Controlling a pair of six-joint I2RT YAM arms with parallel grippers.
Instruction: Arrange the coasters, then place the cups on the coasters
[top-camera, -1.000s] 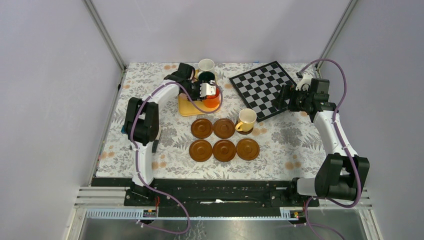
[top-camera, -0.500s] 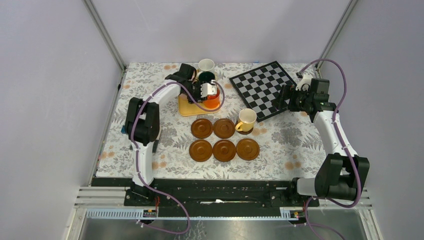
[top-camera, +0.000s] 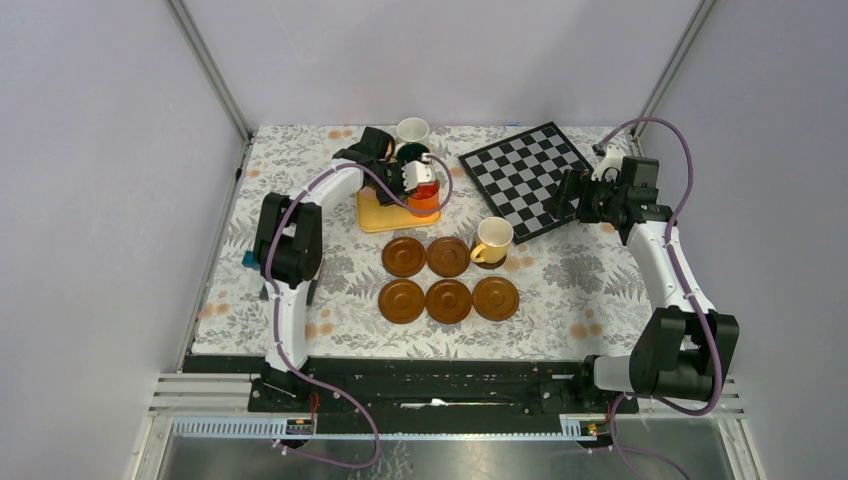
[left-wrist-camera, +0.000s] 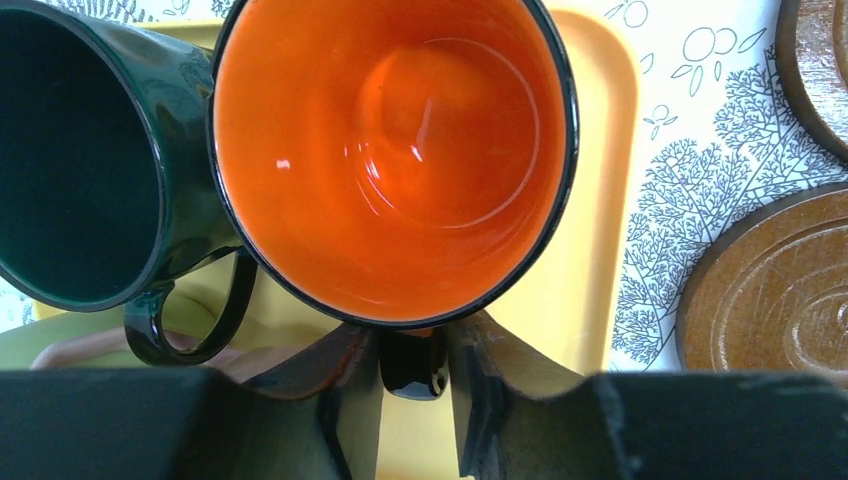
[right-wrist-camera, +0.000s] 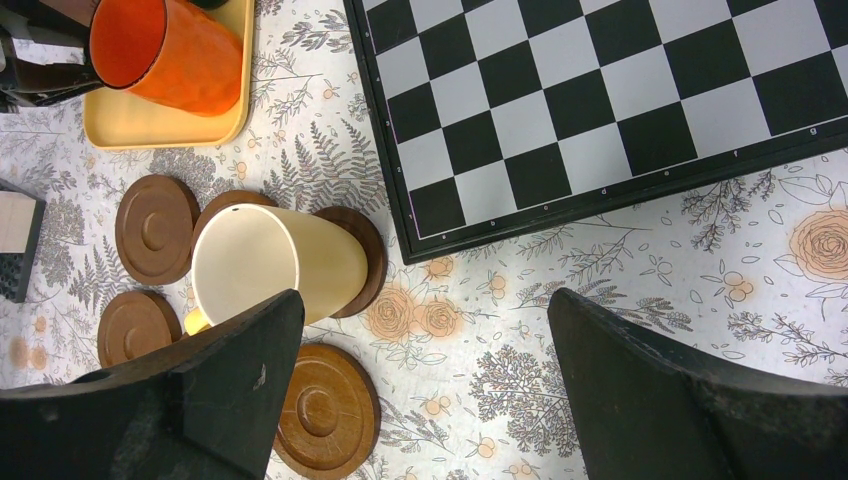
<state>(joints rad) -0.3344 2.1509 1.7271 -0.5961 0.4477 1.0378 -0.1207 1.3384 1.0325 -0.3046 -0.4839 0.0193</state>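
Clamping the upright orange cup (left-wrist-camera: 400, 150) by its handle, facing left tool (left-wrist-camera: 413, 350).

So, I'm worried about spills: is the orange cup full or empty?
Empty. The left wrist view looks straight into the orange cup: its bare glossy bottom shows, with no liquid.

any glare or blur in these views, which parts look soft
Left wrist: orange cup sharp, small white glints on its glossy inside, left gripper dark and soft at the bottom edge; right wrist: chessboard crisp and evenly lit, right gripper very dark; top external: flat soft light, faint shadows, no glare.
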